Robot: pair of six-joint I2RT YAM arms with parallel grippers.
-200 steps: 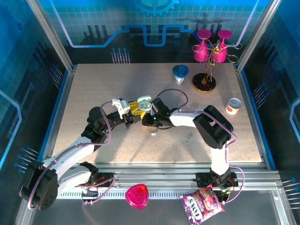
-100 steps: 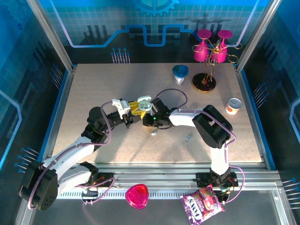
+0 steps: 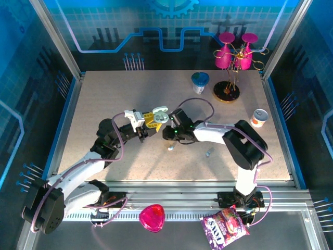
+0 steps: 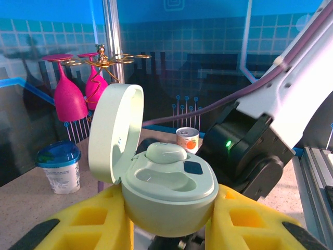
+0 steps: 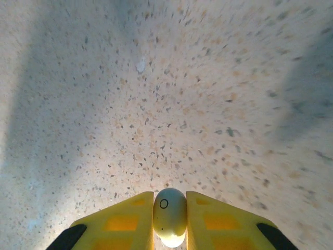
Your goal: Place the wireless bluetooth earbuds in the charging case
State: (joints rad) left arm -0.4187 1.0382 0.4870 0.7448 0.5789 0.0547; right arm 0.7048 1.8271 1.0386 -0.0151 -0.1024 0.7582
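Note:
The pale green charging case [image 4: 169, 195] is clamped between my left gripper's [image 4: 169, 221] yellow fingers [image 4: 99, 219], its lid [image 4: 114, 133] standing open to the left. One earbud [image 4: 165, 152] sits in the case's far socket; the near socket [image 4: 156, 176] is empty. In the top view the case [image 3: 158, 115] is held above mid-table, and my right gripper [image 3: 167, 133] is just right of and below it. The right gripper [image 5: 170, 197] is shut on a whitish earbud [image 5: 169, 219] over the speckled table. Another earbud [image 3: 170, 147] lies on the table below the grippers.
A small pale piece [image 3: 208, 152] lies right of the loose earbud. At the back right are a blue-lidded cup [image 3: 200, 82], a stand with pink glasses [image 3: 233, 57] and a small can [image 3: 259, 117]. The right arm's black wrist [image 4: 244, 151] is close behind the case.
The right arm's elbow has swung to the right and its gripper has shifted slightly beside the case. The left arm and the case have stayed put.

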